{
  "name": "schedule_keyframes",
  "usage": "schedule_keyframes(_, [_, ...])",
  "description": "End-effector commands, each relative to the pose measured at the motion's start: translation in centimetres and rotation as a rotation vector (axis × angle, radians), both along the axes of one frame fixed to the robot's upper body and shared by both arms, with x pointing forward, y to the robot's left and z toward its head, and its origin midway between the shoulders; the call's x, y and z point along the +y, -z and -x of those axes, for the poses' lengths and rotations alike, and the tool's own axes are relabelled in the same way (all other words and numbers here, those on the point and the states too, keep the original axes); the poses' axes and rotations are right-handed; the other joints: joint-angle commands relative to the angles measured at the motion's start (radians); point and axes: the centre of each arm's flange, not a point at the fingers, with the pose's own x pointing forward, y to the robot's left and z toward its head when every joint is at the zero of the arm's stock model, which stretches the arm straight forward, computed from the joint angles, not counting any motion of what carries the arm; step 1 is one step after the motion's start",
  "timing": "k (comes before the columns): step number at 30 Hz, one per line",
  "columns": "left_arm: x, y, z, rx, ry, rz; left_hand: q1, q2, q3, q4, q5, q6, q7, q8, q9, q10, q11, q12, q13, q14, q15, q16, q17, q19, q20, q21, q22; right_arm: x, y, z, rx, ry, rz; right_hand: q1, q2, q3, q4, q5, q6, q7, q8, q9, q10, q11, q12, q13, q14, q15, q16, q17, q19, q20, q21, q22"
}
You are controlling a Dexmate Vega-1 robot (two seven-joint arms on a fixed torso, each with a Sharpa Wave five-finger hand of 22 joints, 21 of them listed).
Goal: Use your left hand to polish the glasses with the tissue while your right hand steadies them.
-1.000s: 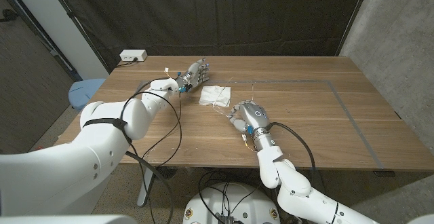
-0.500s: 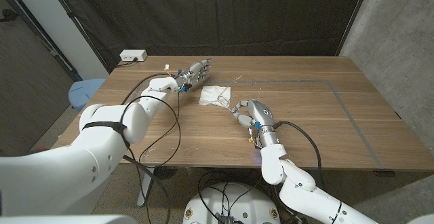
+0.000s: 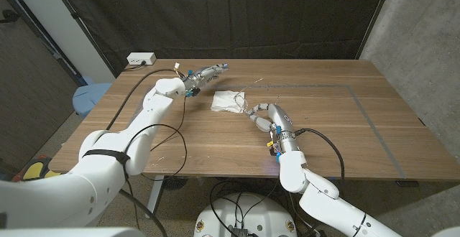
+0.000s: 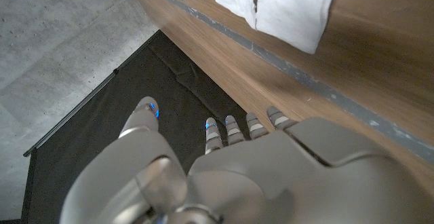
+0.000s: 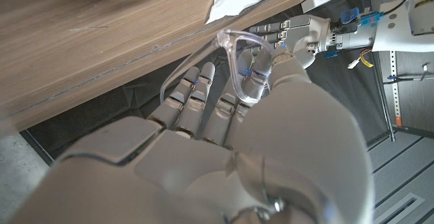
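Two robot hands show in the head view: the left robot hand point(image 3: 206, 72) hangs over the desk point(image 3: 338, 122) beside the tissue point(image 3: 227, 100), fingers straight, holding nothing; the right robot hand point(image 3: 267, 115) grips thin glasses point(image 3: 248, 106) near the tissue. The left wrist view shows the tissue's fold. The right wrist view alone shows the clear lens pinched between fingers point(image 5: 203, 81).

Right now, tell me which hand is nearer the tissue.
Right, narrowly. The left hand hovers open just beside the tissue, toward the table's far edge. The right hand, holding the glasses, sits on the tissue's other side.
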Motion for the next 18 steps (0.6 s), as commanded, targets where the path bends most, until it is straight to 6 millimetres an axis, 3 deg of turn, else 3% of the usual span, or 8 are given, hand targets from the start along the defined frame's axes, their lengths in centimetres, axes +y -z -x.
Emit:
schedule_keyframes(1, [0.2,-1.6,1.9,-0.037,-0.08,-0.267,0.054,-0.021,0.003,-0.023,0.003,-0.015,-0.011,-0.011,0.002,0.007,-0.008,0.0,0.003,0.02,-0.001,0.012,0.013,-0.003,0.004,0.007,0.004,-0.8,-0.3,0.0,0.005,-0.02,-0.067,0.009,0.015,-0.003,0.0,0.009,0.042,0.016,0.018,0.062,0.008,-0.003,0.007,0.002,0.007,-0.178,-0.004,-0.001,-0.005,-0.081,0.006,0.002])
schedule_keyframes(7, [0.1,-2.4,2.9,-0.028,-0.093,-0.413,0.092,-0.046,-0.002,-0.036,0.012,-0.056,-0.024,-0.032,0.002,0.001,-0.003,-0.008,0.004,0.031,-0.005,0.015,0.02,0.003,0.013,0.01,0.006,-1.1,-0.6,-0.1,-0.004,-0.012,-0.089,0.009,0.016,-0.004,0.001,0.009,0.043,0.017,0.018,0.062,0.009,-0.003,0.007,0.003,0.008,-0.177,-0.005,-0.001,-0.005,-0.08,0.007,0.002])
schedule_keyframes(9, [-0.1,-2.5,3.3,-0.034,-0.099,-0.459,0.114,-0.065,-0.007,-0.041,0.02,-0.063,-0.054,-0.037,0.003,0.0,-0.002,-0.011,0.004,0.033,-0.004,0.014,0.023,0.005,0.014,0.012,0.007,-1.1,-0.7,-0.2,-0.009,-0.008,-0.096,0.009,0.017,-0.004,0.001,0.01,0.043,0.017,0.019,0.063,0.009,-0.003,0.007,0.003,0.009,-0.178,-0.005,-0.001,-0.005,-0.079,0.007,0.002])
schedule_keyframes(18, [-1.6,-3.2,4.7,-0.064,-0.144,-0.667,0.14,-0.087,-0.015,-0.043,0.031,-0.049,-0.068,-0.034,0.004,-0.003,0.007,-0.014,0.005,0.034,-0.001,0.014,0.027,0.01,0.021,0.014,0.009,-1.4,-1.1,-0.5,-0.026,-0.007,-0.117,0.009,0.019,-0.005,0.002,0.011,0.043,0.018,0.018,0.062,0.012,-0.002,0.008,0.004,0.013,-0.178,-0.006,-0.002,-0.007,-0.075,0.009,0.003])
